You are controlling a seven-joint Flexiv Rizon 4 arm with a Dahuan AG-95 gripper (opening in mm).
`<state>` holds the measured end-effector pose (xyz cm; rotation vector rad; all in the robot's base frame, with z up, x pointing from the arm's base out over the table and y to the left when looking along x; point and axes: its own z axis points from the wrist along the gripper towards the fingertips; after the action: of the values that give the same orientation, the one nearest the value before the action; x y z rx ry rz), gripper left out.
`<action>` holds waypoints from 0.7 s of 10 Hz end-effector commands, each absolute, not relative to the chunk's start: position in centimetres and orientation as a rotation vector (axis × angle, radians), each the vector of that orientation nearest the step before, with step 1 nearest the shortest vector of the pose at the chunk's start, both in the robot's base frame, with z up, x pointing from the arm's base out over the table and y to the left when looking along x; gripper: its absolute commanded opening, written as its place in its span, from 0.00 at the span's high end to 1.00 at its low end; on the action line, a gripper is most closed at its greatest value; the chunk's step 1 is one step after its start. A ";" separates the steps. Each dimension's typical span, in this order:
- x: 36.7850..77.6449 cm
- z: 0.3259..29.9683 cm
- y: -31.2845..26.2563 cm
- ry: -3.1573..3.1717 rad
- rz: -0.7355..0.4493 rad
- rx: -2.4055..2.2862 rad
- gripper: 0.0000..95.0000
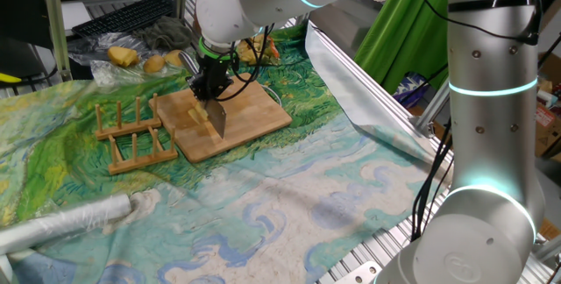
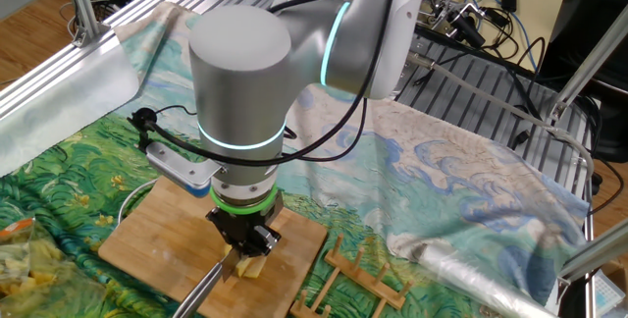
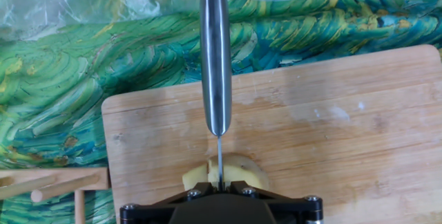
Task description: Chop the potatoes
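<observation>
The black two-finger gripper (image 1: 210,87), pressed together on a steel-handled knife (image 3: 215,58), points straight down over the rectangular wooden cutting board (image 3: 359,120), presumably so the blade meets the board squarely. The pale-yellow peeled potato lump (image 3: 235,172) lies on the board directly beneath the gripper, the blade bearing into it.
</observation>
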<state>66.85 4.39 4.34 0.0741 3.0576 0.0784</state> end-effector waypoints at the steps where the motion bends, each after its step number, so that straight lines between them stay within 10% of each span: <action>1: 67.0 2.1 4.5 3.066 0.077 0.075 1.00; 7: 66.8 5.5 4.2 3.092 0.052 0.097 1.00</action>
<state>67.20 4.29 5.19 0.1015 3.1006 0.0542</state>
